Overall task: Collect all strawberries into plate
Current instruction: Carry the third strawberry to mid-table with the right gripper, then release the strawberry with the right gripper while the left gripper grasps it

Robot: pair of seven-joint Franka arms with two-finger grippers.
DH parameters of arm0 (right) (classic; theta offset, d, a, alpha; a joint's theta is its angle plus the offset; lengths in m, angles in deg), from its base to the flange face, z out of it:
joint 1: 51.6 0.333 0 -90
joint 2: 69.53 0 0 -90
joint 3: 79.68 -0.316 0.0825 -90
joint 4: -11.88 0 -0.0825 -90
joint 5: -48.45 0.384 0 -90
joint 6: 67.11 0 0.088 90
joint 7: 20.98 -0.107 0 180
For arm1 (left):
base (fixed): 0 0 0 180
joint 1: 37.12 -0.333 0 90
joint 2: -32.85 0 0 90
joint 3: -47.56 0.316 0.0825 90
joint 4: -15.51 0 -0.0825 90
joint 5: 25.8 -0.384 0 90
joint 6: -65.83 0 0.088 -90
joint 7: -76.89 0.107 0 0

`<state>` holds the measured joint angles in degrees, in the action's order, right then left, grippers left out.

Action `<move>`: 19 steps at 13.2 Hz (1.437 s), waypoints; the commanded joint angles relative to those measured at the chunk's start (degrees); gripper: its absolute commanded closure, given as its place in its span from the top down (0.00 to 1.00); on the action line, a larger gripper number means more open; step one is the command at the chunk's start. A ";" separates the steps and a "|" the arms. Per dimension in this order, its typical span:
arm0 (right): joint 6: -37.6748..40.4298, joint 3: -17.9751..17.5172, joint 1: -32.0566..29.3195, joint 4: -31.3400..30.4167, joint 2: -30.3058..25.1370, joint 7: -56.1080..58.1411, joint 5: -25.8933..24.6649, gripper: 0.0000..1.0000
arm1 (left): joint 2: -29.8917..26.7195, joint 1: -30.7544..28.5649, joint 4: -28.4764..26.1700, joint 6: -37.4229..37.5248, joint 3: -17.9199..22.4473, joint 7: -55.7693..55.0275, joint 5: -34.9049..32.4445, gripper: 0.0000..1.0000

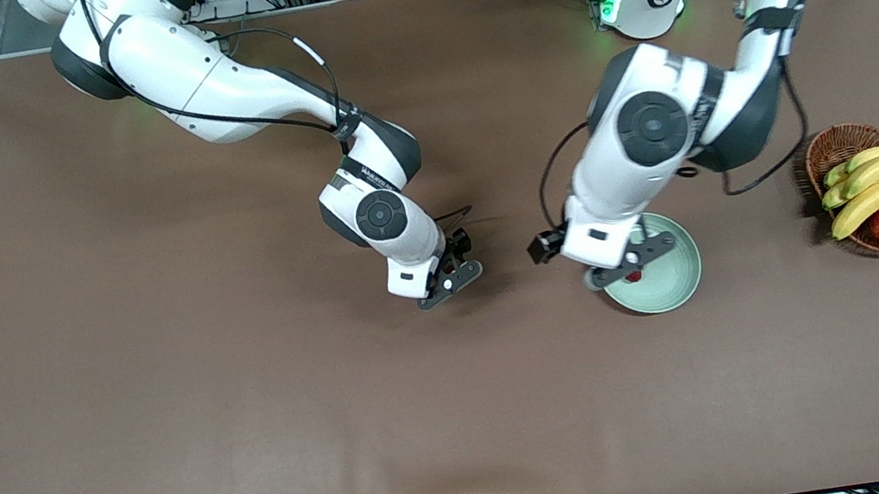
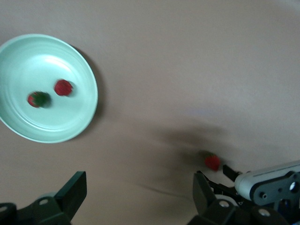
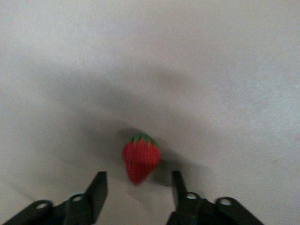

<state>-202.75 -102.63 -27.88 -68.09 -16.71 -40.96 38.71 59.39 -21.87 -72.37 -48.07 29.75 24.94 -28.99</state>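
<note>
brown desk (image 1: 168,410), framing and cables along the robots' edge. right tool (image 3: 136,194), fingers apart, sits low over a strawberry (image 3: 140,159) on the cloth, seemingly not gripping. left tool (image 2: 136,197), wide and empty, hovers over the plate (image 1: 684,280) holding two strawberries (image 2: 63,87).

Brown counter (image 1: 165,393) carries mint plate (image 1: 676,286), wicker basket (image 1: 834,149) toward left arm's end, one loose strawberry (image 3: 140,159).

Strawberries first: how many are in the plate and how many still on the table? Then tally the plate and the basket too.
Strawberries in the plate: 2
Strawberries on the table: 1, by the right pincer
Plate: 1
Basket: 1
Total: 5
</note>
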 commanded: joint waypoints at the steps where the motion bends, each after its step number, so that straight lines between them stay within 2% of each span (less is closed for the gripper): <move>1: 2.74 0.62 -2.53 0.17 -3.84 -0.59 0.51 1.00 | 1.49 1.61 0.26 -1.93 0.24 -1.23 0.29 1.00; 6: 15.92 0.53 -12.90 0.08 -13.07 1.16 0.60 1.00 | 7.72 6.27 0.78 -11.32 0.59 -9.66 0.29 1.00; 8: 19.26 1.06 -16.85 -1.06 -18.16 6.68 0.69 1.00 | 12.37 9.77 3.93 -14.94 1.98 -12.99 0.29 1.00; 9: 20.93 2.63 -18.18 -1.85 -20.10 7.49 0.69 1.00 | 14.83 12.75 6.56 -15.03 3.82 -14.66 0.30 1.00; 12: 27.43 8.51 -18.37 -2.38 -25.90 11.00 1.56 1.00 | 21.25 21.64 11.94 -16.26 11.56 -19.85 0.65 0.91; 14: 31.22 14.56 -18.28 -3.34 -29.85 17.05 6.63 1.00 | 23.90 22.62 12.04 -19.59 11.93 -20.39 0.73 0.80; 16: 31.58 20.20 -18.63 -7.98 -34.86 24.95 10.52 1.00 | 26.27 23.15 12.12 -22.32 12.01 -20.22 0.73 0.73; 17: 31.76 21.96 -19.50 -10.88 -37.41 28.99 10.79 1.00 | 26.80 23.15 12.12 -22.76 12.01 -20.13 0.73 0.68; 19: 35.69 22.68 -21.95 -13.01 -41.90 30.70 10.80 1.00 | 27.16 23.68 11.95 -22.77 11.93 -20.31 0.82 0.65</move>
<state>-168.79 -80.16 -47.94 -75.01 -51.92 -12.22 48.26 85.66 0.87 -62.34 -71.00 41.07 4.76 -28.99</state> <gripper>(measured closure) 0.000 0.313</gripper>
